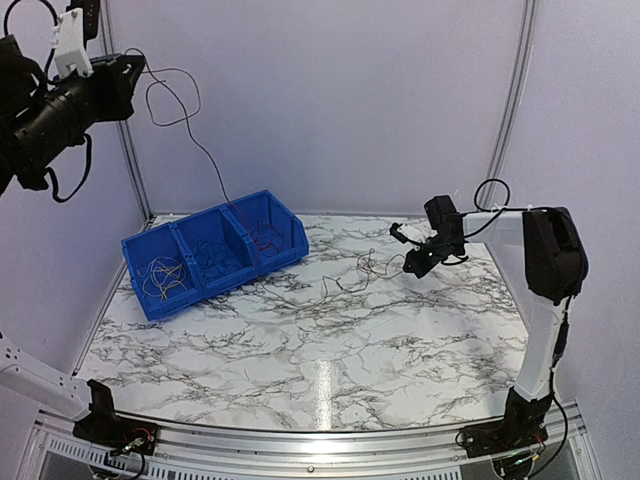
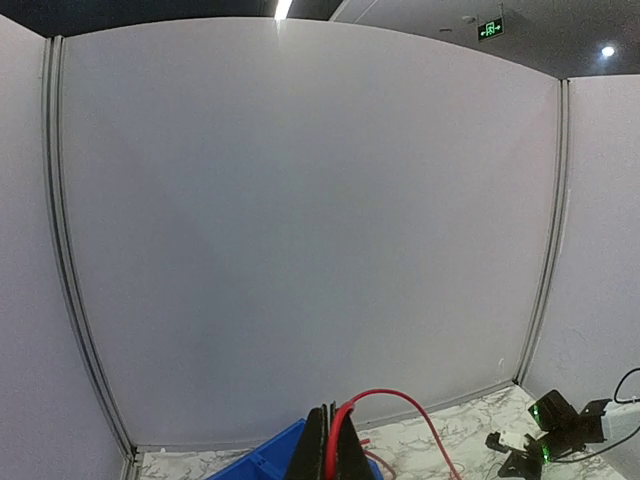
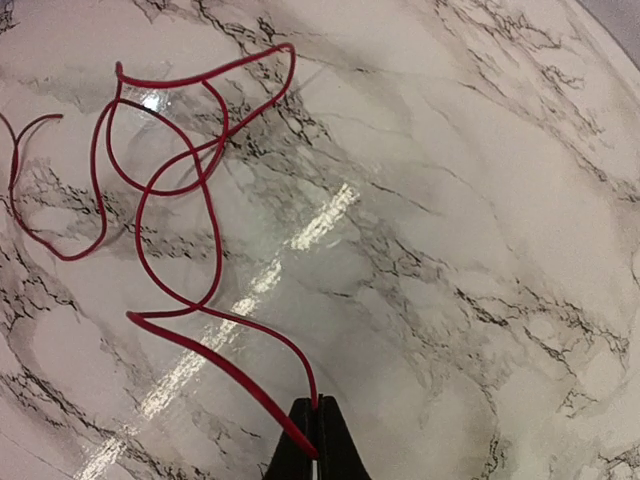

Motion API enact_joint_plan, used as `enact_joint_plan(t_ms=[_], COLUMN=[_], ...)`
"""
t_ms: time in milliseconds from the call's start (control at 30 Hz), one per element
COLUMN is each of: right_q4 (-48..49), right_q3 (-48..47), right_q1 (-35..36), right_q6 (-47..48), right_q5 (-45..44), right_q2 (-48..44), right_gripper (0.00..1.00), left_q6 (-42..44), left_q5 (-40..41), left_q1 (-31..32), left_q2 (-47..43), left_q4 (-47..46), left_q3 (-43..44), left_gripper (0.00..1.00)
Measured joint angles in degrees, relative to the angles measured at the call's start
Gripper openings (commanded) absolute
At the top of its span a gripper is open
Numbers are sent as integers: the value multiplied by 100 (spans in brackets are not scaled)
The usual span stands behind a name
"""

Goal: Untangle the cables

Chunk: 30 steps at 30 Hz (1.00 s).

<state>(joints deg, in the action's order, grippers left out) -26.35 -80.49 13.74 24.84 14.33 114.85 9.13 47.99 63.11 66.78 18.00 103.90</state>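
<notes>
My left gripper point(image 1: 138, 68) is raised high at the far left, shut on a thin red cable point(image 2: 404, 396). In the top view that cable point(image 1: 190, 130) loops down into the right compartment of the blue bin point(image 1: 283, 256). In the left wrist view it arcs out from between the closed jaws point(image 2: 338, 432). My right gripper point(image 1: 409, 268) hangs low over the marble table, right of centre. It is shut point(image 3: 318, 418) partway along a second red cable point(image 3: 170, 175), which lies in loose crossing loops on the table point(image 1: 350, 280).
The blue bin has three compartments: whitish wires point(image 1: 165, 275) in the left one, dark wires point(image 1: 215, 258) in the middle, red wire point(image 1: 265, 236) in the right. White walls enclose the marble table point(image 1: 300, 350) on three sides. Arm bases stand at the near corners.
</notes>
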Motion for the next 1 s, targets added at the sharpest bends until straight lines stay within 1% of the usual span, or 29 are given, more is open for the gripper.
enact_joint_plan(t_ms=[67, 200, 267, 400, 567, 700, 867, 1000], right_q4=[15, 22, 20, 22, 22, 28, 55, 79], right_q3=[31, 55, 55, 59, 96, 96, 96, 20], right_q1=[-22, -146, -249, -407, -463, -466, -492, -669], right_q6=[-2, -15, -24, -26, -28, -44, -87, -94], right_q5=[-72, -184, -203, -249, -308, -387, -544, -645], right_q2=[0, 37, 79, 142, 153, 168, 227, 282], right_gripper=[0, 0, 0, 0, 0, 0, 0, 0], left_q6=[229, 658, 804, 975, 997, 955, 955, 955], left_q5=[0, -39, -90, -127, -140, -129, -96, -96], left_q1=[0, 0, 0, 0, 0, 0, 0, 0], left_q2=[254, 608, 581, 326, -33, -243, -192, -184], left_q4=[-35, -188, -446, -881, -1196, -1300, -1266, -1250], left_q3=[345, 1399, 1744, 2105, 2168, 1893, 1683, 1685], left_gripper=[0, 0, 0, 0, 0, 0, 0, 0])
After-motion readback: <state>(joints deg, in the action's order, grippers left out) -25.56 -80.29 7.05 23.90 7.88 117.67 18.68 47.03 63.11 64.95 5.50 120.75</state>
